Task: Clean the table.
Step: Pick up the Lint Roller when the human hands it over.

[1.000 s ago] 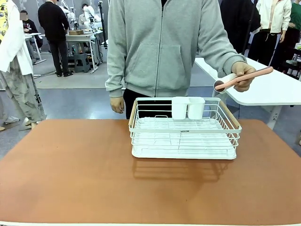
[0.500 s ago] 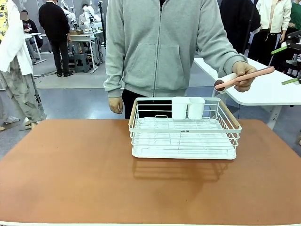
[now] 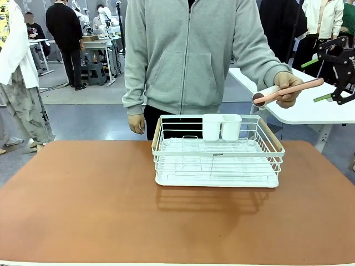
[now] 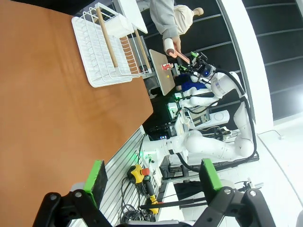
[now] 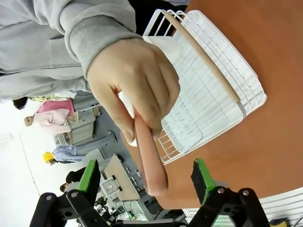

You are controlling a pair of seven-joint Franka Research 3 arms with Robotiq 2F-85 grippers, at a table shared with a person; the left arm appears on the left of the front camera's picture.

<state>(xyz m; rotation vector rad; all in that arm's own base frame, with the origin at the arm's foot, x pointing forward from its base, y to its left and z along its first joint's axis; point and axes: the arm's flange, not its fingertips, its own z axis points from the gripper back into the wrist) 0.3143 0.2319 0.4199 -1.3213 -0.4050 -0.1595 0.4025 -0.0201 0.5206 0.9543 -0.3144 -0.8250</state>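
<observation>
Person's hand [image 3: 288, 88] was raised past the far right corner of the table [image 3: 83, 210], above the rack's height. Fingers were curled round a pink-handled utensil [image 3: 312, 85], thumb on top, in a firm grasp at mid-handle. The dark round end pointed toward the rack and the free handle end toward the right gripper [image 3: 309, 82]. In the right wrist view the same hand [image 5: 137, 85] gripped the handle [image 5: 151, 161], whose tip lay between the spread green pads of the right gripper [image 5: 145, 177]; jaws wide apart, no contact seen.

Person's other hand [image 3: 136, 123] hung at the side, loosely curled, holding nothing.

Left gripper [image 4: 152, 178] was well above the table's near edge, jaws apart, nothing between them.

A small dark label sat on the front wire of the white wire rack [image 3: 216, 160]; print too small to read.

The table was a matte reddish-brown top with a pale edge. The rack stood on its far middle, with two white cups [image 3: 221, 126] at the rack's back wall. A glossy white table [image 3: 327, 108] stood behind on the right. Floor grey; people and workbenches behind.
</observation>
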